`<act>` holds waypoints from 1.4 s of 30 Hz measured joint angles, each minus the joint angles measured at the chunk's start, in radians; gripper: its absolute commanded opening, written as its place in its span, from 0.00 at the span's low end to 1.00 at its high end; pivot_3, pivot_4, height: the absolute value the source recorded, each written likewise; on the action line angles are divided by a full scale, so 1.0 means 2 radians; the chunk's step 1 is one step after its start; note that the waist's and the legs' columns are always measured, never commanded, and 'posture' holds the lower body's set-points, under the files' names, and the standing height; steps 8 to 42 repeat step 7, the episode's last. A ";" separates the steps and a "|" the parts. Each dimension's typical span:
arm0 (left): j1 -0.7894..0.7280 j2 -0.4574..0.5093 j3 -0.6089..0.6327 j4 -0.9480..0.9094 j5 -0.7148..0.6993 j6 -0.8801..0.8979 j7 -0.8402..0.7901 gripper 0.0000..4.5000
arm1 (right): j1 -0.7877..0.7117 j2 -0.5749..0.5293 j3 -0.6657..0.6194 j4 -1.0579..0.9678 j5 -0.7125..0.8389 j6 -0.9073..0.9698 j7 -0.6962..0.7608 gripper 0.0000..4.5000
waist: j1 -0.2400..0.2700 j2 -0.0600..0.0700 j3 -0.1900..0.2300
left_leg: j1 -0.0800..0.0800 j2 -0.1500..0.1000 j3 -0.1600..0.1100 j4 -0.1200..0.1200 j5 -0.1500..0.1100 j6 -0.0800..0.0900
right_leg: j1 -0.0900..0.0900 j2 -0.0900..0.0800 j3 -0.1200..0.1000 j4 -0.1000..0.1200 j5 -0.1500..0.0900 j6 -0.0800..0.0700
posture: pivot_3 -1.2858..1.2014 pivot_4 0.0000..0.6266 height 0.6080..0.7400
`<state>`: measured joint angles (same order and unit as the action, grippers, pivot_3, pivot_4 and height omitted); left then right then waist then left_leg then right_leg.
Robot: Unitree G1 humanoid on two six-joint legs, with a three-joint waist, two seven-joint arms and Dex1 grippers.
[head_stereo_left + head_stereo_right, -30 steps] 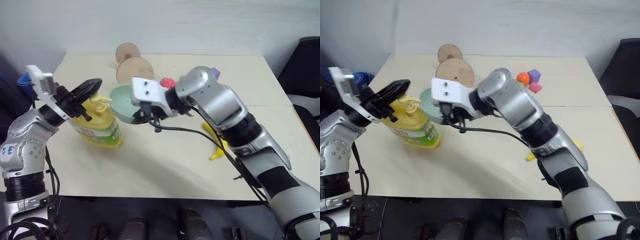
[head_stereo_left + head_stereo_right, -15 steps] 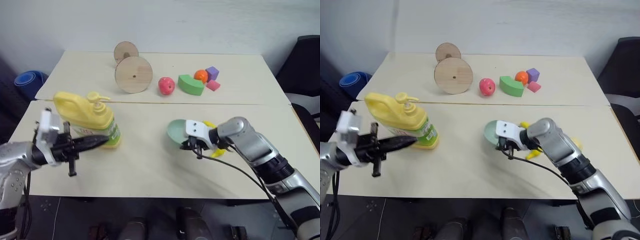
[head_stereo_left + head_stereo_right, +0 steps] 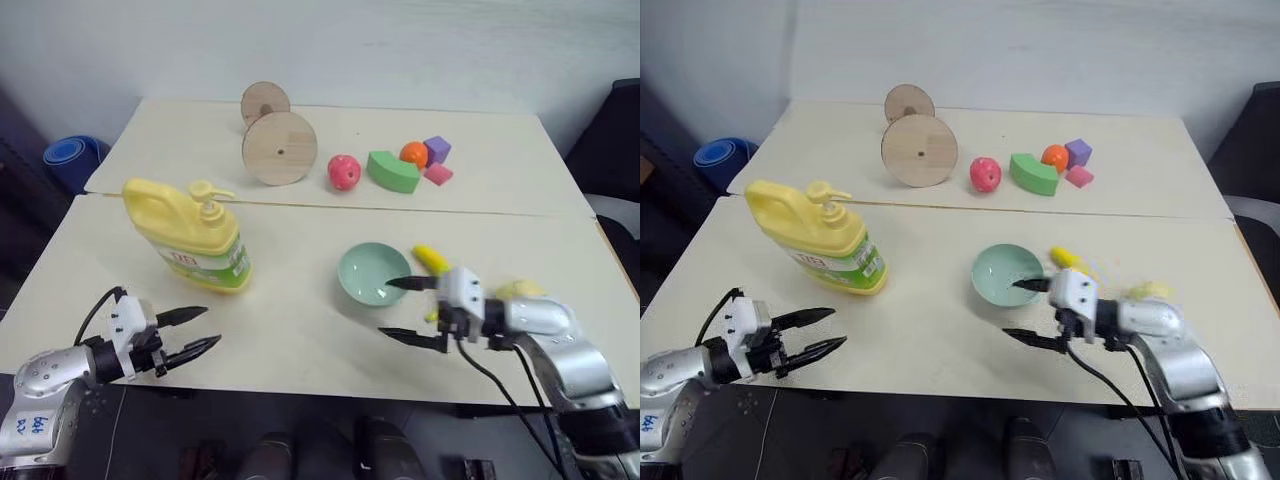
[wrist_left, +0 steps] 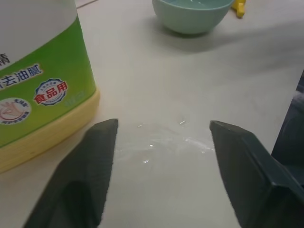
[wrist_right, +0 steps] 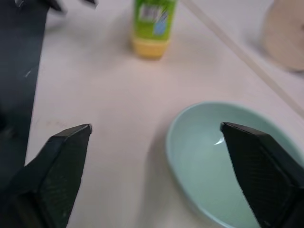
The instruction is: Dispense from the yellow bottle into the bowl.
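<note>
1. Change came first in the arms: half a second earlier the left gripper (image 3: 187, 334) had been pinched shut just beside the yellow bottle (image 3: 190, 235), and the right gripper (image 3: 408, 310) had been shut at the bowl (image 3: 372, 273), which it had carried across from beside the bottle. By this moment both had dropped low to the near edge of the worktop (image 3: 300, 330), and both stood with fingers spread wide, holding nothing.
2. Bottle and bowl now rested free on the worktop, well apart from each other. The bottle stood upright ahead of the left gripper and a little to its inner side, with a clear gap between them; its pump head was untouched.
3. The bowl sat just ahead of the right gripper, one fingertip reaching over its near rim and the other off to the side over bare worktop. In the right wrist view the bowl (image 5: 228, 161) looked to have a wet glint inside, though I could not tell how much was in it.
4. My reading: with the bowl set down away from the bottle and both grippers released, the dispensing looked finished, or else the robot was resetting.
5. Count: one yellow bottle, one bowl, two wooden discs (image 3: 279, 147), one red apple (image 3: 343, 171), one green arch block (image 3: 392, 170), one orange ball (image 3: 414, 154), one purple cube (image 3: 437, 149), one pink block (image 3: 438, 174), one banana (image 3: 432, 260) beyond the right gripper, one blue roll (image 3: 68, 156) off the worktop.
</note>
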<state>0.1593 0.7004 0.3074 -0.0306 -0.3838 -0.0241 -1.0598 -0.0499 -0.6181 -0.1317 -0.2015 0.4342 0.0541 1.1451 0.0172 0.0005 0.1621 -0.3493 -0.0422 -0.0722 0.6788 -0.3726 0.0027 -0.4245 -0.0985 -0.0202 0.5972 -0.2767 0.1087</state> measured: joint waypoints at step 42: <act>0.029 -0.010 0.014 0.053 0.022 -0.053 0.028 0.77 | 0.114 -0.022 -0.088 0.064 0.039 -0.082 0.074 1.00 | 0.000 0.001 0.002 | 0.008 0.001 0.002 -0.004 -0.003 0.004 | 0.007 0.000 0.002 -0.003 0.001 0.000 | 0.52 0.24 1.00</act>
